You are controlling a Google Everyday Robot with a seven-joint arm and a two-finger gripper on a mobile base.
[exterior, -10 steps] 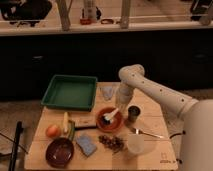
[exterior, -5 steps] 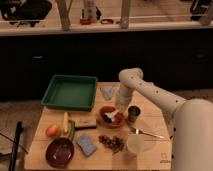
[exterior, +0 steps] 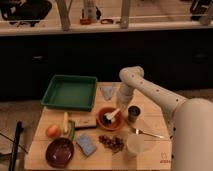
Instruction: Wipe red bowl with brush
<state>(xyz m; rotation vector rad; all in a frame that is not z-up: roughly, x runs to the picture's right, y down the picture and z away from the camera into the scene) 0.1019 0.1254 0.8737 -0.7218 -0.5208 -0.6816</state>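
The end effector (exterior: 120, 111) is hanging over the red bowl (exterior: 109, 119) at mid-worktop (exterior: 150, 157), apparently holding the brush (exterior: 114, 114) inside it; the fingers are shut. Excess downward pressure risks pushing the bowl into the adjacent metal cup (exterior: 134, 113). Since the earlier frame, the arm is reaching lower and farther left.

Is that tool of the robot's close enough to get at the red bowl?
Probably yes. The tool hangs right over the red bowl, with the brush reaching into it, and nothing stands between them.
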